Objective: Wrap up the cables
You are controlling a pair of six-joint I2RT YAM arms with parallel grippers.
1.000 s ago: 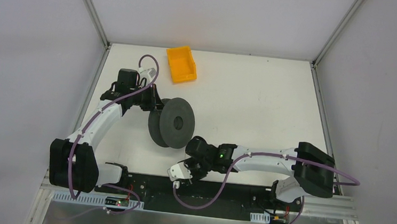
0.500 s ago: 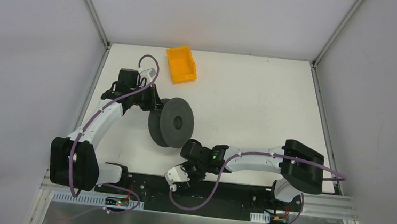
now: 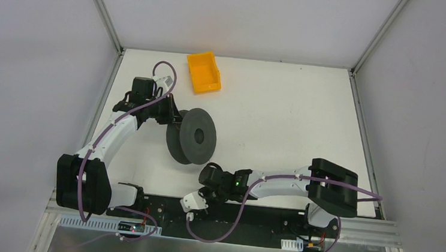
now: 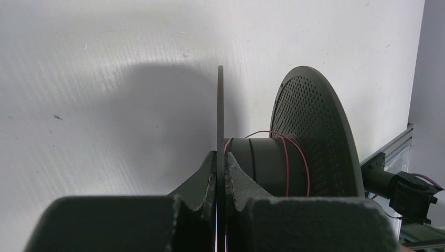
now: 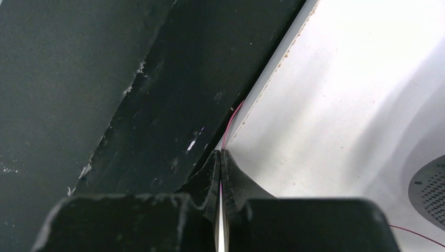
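The right claw (image 5: 221, 153) pinches the hair-thin cable (image 5: 231, 119) at the counter (image 5: 341, 105) edge; left claw (image 4: 220, 156) clamps the spool (image 4: 315, 136). The cable seems limp, light and easily snapped.

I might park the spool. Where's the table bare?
Bare: the table right of the yellow bin and spool, out to its right edge. Crowded: near-left, where the left gripper clamps the spool's flange and the right gripper pinches the cable.
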